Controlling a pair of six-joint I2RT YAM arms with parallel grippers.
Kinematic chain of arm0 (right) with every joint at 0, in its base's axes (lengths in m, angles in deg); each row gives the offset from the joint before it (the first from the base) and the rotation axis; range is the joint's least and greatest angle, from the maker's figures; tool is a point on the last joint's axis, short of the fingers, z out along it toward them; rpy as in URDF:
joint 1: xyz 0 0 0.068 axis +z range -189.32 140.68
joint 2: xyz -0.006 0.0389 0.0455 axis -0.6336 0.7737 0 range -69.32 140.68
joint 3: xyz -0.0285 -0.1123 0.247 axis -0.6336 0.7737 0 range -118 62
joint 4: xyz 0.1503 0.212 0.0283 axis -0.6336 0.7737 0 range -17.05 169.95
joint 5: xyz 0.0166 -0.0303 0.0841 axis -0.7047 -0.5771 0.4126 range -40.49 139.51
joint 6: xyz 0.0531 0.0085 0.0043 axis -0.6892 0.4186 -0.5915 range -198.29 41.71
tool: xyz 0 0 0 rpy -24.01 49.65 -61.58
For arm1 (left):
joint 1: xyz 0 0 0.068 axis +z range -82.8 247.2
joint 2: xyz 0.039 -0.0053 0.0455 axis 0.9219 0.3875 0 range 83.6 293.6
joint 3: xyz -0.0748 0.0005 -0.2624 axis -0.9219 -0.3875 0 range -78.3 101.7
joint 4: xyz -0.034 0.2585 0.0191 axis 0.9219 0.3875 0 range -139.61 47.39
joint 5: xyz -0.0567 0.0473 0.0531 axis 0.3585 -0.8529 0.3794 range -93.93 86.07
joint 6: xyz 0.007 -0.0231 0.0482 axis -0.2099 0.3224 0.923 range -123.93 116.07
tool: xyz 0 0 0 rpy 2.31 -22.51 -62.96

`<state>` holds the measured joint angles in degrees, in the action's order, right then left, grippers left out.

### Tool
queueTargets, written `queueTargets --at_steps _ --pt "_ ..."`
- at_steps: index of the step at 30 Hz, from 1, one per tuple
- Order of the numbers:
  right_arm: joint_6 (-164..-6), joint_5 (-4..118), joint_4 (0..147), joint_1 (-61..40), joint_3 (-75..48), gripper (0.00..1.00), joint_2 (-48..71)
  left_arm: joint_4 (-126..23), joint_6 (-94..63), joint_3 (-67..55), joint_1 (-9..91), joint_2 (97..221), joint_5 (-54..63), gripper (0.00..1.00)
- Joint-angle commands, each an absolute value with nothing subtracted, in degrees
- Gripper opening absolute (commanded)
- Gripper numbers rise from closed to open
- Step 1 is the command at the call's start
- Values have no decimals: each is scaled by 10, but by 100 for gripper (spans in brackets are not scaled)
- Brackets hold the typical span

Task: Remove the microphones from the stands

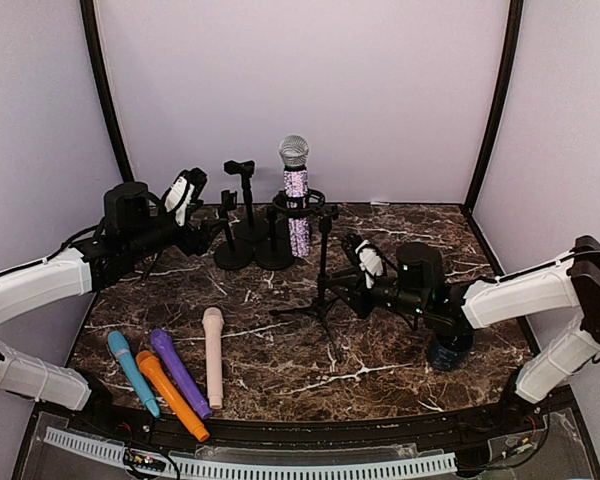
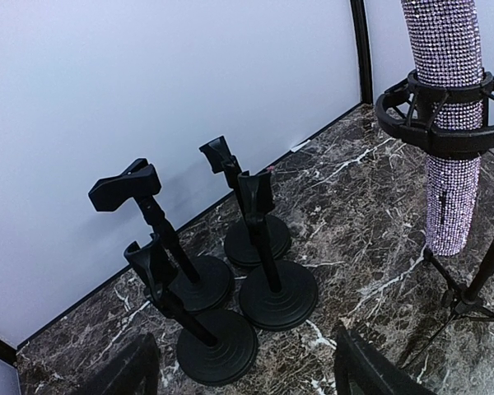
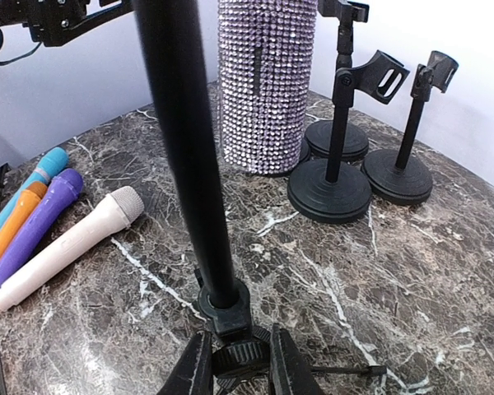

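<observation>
A lilac glitter microphone [image 1: 297,195] with a silver mesh head stands upright in the black ring holder [image 1: 302,205] of a tripod stand [image 1: 323,270]. In the left wrist view the microphone [image 2: 449,123] sits in the ring [image 2: 445,111] at the upper right. In the right wrist view its body [image 3: 266,82] hangs behind the stand's pole [image 3: 189,156]. My right gripper [image 3: 240,366] is shut on the stand's ribbed hub low on the pole; in the top view it [image 1: 342,283] is right of the stand. My left gripper [image 2: 243,374] is open and empty, left of the microphone [image 1: 202,232].
Several small black desk stands [image 1: 248,235] stand between my left gripper and the microphone, also in the left wrist view [image 2: 276,296]. Blue [image 1: 130,368], orange [image 1: 170,395], purple [image 1: 178,372] and cream [image 1: 213,355] microphones lie at the front left. A dark blue round object [image 1: 450,350] sits under my right arm.
</observation>
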<state>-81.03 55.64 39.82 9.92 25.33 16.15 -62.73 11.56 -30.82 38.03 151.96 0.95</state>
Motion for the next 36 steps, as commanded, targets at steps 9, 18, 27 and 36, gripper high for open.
queueTargets --at_steps 9,18,27,36 --pt "-698 335 455 166 250 8 176 -632 123 -316 376 1521 12 75" --pt "-617 231 490 209 224 8 200 -632 123 -317 376 1522 12 75" --pt "-589 193 504 226 206 11 207 -632 126 -317 376 1522 11 75" --pt "-667 242 501 225 218 56 141 -632 124 -318 376 1522 11 75"
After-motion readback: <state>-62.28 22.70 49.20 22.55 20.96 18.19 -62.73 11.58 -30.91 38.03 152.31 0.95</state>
